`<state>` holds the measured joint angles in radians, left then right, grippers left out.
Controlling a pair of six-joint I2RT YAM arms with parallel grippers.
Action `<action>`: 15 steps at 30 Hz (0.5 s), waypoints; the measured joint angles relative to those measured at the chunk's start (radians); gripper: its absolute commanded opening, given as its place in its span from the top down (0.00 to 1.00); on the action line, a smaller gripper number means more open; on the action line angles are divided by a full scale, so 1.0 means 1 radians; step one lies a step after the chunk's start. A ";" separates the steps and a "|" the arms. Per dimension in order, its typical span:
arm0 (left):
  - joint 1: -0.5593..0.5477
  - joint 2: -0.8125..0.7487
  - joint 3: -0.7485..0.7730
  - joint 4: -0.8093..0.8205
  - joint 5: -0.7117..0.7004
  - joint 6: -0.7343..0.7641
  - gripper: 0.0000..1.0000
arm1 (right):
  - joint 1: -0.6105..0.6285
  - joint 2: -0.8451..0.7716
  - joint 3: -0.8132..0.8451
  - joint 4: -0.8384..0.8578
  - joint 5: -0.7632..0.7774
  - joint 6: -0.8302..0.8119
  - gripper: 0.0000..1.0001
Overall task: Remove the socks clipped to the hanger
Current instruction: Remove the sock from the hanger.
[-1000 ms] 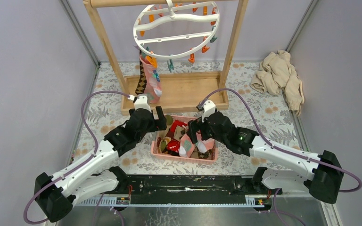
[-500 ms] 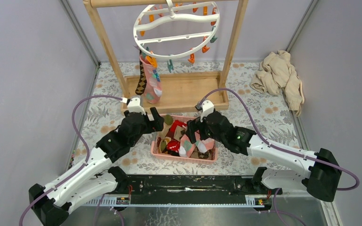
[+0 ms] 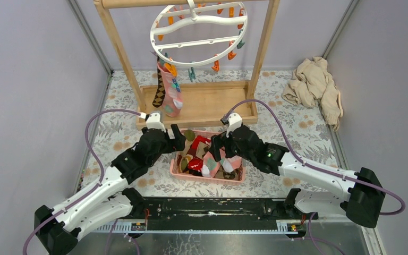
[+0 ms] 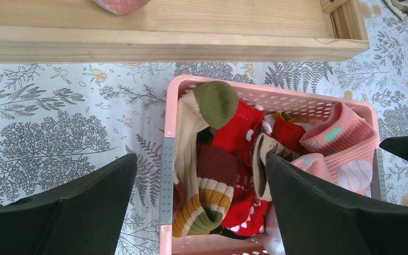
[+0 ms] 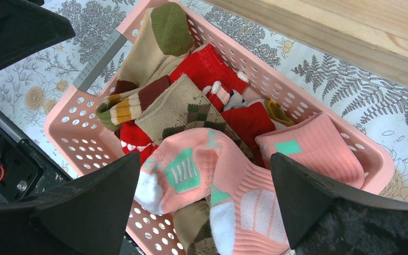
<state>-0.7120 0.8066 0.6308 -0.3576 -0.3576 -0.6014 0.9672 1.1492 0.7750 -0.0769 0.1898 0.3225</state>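
The white ring hanger hangs from the wooden rack's top bar, with orange and teal clips around it. Two socks stay clipped at its near-left rim: a brown argyle sock and a pink sock; the pink toe shows at the top of the left wrist view. My left gripper hovers open over the left end of the pink basket. My right gripper hovers open over the basket's pink socks. Neither holds anything.
The basket holds several loose socks: red, striped and argyle ones. The rack's wooden base tray lies just beyond it, with uprights on both sides. A beige cloth heap lies at the back right. Grey walls close in left and right.
The left arm has pulled back a little toward the near left, its gripper still over the basket's left end. The right arm has barely shifted. Both grippers stayed open.
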 measured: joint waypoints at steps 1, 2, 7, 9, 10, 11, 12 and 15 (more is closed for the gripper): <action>0.000 -0.002 0.000 0.000 0.000 0.000 0.02 | 0.000 0.000 0.000 0.001 0.000 0.000 0.00; 0.000 -0.005 -0.002 -0.001 0.000 -0.001 0.02 | 0.000 0.000 0.000 0.001 0.000 0.000 0.00; 0.000 -0.038 -0.014 -0.004 -0.001 -0.007 0.02 | -0.003 0.017 0.009 0.008 -0.001 0.000 0.00; 0.000 -0.053 -0.017 -0.005 -0.002 -0.009 0.02 | -0.006 0.038 0.024 0.008 -0.001 -0.001 0.00; 0.000 -0.059 -0.018 -0.005 -0.002 -0.011 0.02 | -0.008 0.048 0.034 0.009 -0.001 -0.002 0.00; 0.000 -0.063 -0.020 -0.005 -0.002 -0.011 0.02 | -0.009 0.058 0.046 0.008 -0.001 -0.003 0.00; 0.000 -0.066 -0.023 -0.005 -0.002 -0.013 0.02 | -0.011 0.070 0.062 0.007 -0.001 -0.004 0.00; 0.000 -0.074 -0.039 -0.007 -0.002 -0.019 0.02 | -0.019 0.100 0.109 0.014 -0.008 -0.007 0.00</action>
<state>-0.7116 0.7326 0.5919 -0.3645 -0.3599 -0.6205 0.9482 1.2491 0.8845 -0.0628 0.1822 0.3157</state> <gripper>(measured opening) 0.986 0.993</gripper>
